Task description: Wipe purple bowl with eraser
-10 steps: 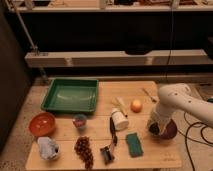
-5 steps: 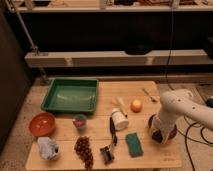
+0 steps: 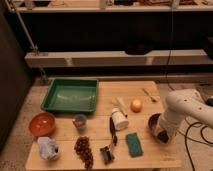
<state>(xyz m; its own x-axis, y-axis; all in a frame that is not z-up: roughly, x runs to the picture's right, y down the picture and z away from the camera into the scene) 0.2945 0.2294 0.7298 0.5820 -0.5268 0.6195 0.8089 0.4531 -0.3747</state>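
**Arm shifts sideways over the purple bowl**

While the white robot arm point(image 3: 187, 107) curves in from the right edge of the frame, its gripper point(image 3: 161, 134) now hovers over the round, shallow, dull purple plastic bowl point(image 3: 154, 121) at the lower right of the pale wooden table point(image 3: 105, 95). Compared with the earlier views, the arm has shifted a little sideways, with the gripper staying at about the same height. In my judgement this means the wiping stroke is under way, though how much of the bowl is done cannot be read.

Whether the gripper has hold of the eraser, I cannot tell; the wrist hides that spot, and no eraser shows.

Nothing else appears to have moved. The green rectangular plastic tray point(image 3: 70, 95) lies at centre left, the orange-red round bowl point(image 3: 42, 123) at lower left, the green sponge point(image 3: 133, 144) just left of the purple bowl, the dark grape bunch point(image 3: 84, 151) at bottom centre, and the small orange fruit point(image 3: 136, 105) above the bowl.
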